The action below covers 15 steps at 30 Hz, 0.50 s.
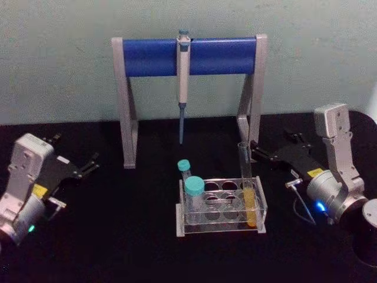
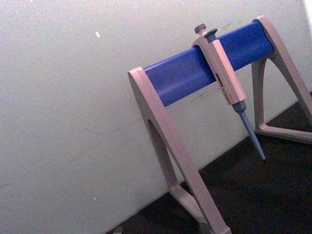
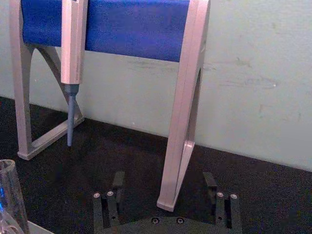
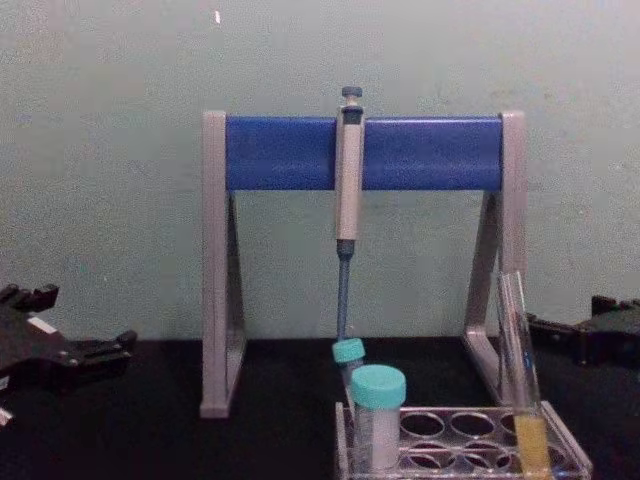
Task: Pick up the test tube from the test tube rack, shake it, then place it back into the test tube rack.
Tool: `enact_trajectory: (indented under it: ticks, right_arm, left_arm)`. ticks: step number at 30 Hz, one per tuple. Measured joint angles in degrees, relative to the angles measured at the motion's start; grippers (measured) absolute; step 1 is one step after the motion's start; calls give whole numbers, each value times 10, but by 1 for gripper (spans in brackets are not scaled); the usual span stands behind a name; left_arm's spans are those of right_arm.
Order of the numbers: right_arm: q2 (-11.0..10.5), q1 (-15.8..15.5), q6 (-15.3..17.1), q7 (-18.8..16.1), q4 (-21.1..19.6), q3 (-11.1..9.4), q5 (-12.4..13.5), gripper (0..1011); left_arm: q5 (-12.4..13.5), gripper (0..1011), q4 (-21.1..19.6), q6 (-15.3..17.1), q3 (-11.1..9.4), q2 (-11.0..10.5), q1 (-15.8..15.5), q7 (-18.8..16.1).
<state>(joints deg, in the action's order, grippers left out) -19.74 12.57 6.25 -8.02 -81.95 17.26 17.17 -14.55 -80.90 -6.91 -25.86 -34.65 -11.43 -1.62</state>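
The test tube (image 1: pixel 246 171) stands upright in the right-hand front hole of the clear test tube rack (image 1: pixel 180 215), with yellow-orange liquid in its lower part. The chest view shows the same test tube (image 4: pixel 519 340) rising from the rack (image 4: pixel 578 458). My right gripper (image 1: pixel 259 152) is open, just right of and behind the tube's top, not touching it. In the right wrist view, that gripper (image 3: pixel 163 181) points past the tube's rim (image 3: pixel 9 192) toward the stand. My left gripper (image 1: pixel 89 165) rests open at the far left of the table, seen again in the chest view (image 4: pixel 85 325).
A grey-and-blue pipette stand (image 1: pixel 153 56) spans the back of the black table, with a pipette (image 1: pixel 183 82) hanging at its middle. Two teal-capped tubes (image 1: pixel 194 187) (image 1: pixel 184 166) fill the rack's left side. The stand's right leg (image 1: pixel 250 112) is close behind the test tube.
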Motion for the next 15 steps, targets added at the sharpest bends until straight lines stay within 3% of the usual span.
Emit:
enact_trajectory:
  ticks: [15]
  right_arm:
    - [0,0,0,0,0,0,0,1000]
  left_arm:
    - [0,1001,0,0,0,0,0,0]
